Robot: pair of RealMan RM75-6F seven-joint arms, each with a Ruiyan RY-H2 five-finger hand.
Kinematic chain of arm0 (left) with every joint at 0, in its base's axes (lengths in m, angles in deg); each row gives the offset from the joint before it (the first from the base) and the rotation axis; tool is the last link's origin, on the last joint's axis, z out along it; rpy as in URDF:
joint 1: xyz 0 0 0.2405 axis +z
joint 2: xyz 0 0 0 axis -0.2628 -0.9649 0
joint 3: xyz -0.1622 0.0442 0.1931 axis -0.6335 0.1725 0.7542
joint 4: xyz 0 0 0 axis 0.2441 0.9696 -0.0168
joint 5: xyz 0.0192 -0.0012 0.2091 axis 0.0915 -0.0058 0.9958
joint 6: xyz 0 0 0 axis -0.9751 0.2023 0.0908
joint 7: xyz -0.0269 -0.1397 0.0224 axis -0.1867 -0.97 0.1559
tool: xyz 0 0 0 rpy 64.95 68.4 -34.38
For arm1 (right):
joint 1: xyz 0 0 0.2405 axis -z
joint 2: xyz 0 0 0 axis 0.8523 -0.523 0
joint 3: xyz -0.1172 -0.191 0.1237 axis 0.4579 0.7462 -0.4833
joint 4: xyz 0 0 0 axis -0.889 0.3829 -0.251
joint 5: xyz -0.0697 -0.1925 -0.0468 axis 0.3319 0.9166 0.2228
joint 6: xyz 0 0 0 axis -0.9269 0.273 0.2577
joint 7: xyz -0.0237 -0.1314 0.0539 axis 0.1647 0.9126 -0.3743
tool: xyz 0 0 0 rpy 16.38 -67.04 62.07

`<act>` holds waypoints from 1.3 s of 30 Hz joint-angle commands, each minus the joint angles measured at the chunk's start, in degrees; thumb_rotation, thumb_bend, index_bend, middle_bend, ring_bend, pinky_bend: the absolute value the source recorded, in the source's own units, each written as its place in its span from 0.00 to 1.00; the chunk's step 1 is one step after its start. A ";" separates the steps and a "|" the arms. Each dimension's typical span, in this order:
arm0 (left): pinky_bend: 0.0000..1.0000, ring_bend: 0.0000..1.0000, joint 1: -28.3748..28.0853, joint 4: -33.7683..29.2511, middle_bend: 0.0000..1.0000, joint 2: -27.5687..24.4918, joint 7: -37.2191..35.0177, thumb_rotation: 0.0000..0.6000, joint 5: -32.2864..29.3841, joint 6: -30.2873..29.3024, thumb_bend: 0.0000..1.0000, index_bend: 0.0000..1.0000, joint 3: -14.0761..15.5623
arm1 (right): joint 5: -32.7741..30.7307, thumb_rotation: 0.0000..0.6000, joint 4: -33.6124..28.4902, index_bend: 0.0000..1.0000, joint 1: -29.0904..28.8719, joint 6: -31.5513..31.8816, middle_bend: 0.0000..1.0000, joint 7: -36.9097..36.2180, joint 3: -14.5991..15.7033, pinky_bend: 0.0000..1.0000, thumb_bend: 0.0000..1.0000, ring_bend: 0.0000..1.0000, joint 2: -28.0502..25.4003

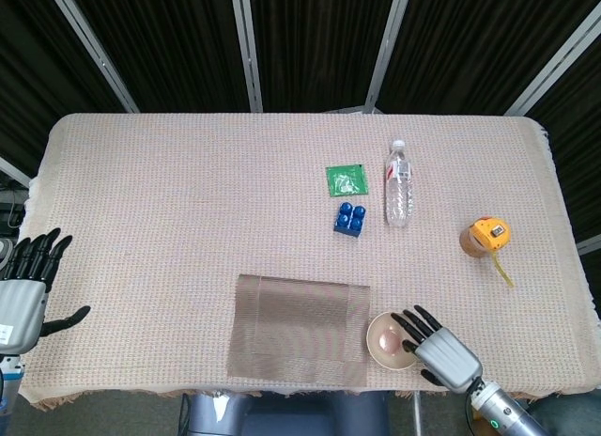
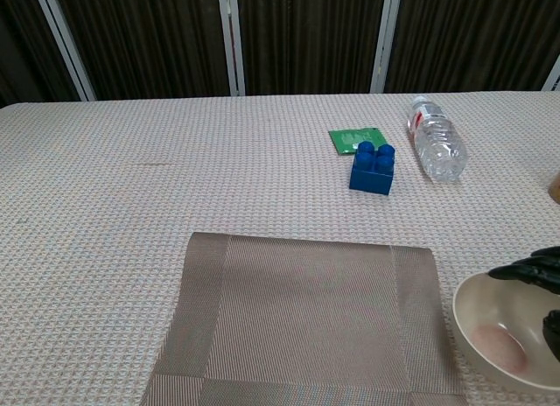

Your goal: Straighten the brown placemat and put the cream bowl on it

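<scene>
The brown placemat (image 1: 299, 328) (image 2: 306, 323) lies flat near the table's front edge, nearly square to it. Just to its right stands the cream bowl (image 1: 389, 340) (image 2: 494, 334), upright and empty. My right hand (image 1: 441, 355) (image 2: 535, 279) reaches over the bowl's right side with its fingers spread, the fingertips above the rim and the inside; I cannot tell whether they touch it. My left hand (image 1: 23, 288) hovers open at the table's left edge, far from both; the chest view does not show it.
Further back stand a blue brick (image 1: 350, 217) (image 2: 373, 167), a green packet (image 1: 346, 179) (image 2: 355, 139) and a lying water bottle (image 1: 400, 183) (image 2: 436, 147). A yellow tape measure (image 1: 486, 237) sits at the right. The woven tablecloth (image 1: 169, 220) covers the table.
</scene>
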 commanded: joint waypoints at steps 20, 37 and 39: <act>0.00 0.00 0.27 -0.34 0.00 -0.86 -1.85 1.00 0.28 -0.78 0.00 0.00 -0.21 | -2.45 1.00 2.71 0.81 -1.51 11.20 0.00 -8.19 -5.09 0.00 0.47 0.00 2.71; 0.00 0.00 0.11 -0.01 0.00 -1.24 -2.87 1.00 -0.60 -0.13 0.00 0.00 -0.36 | -26.78 1.00 7.63 0.81 -8.51 -6.98 0.00 6.32 -17.04 0.00 0.46 0.00 5.58; 0.00 0.00 0.06 0.00 0.00 -1.19 -2.83 1.00 -0.74 0.02 0.00 0.00 -0.38 | -27.57 1.00 8.63 0.81 -8.67 -7.60 0.00 6.22 -16.86 0.00 0.46 0.00 6.20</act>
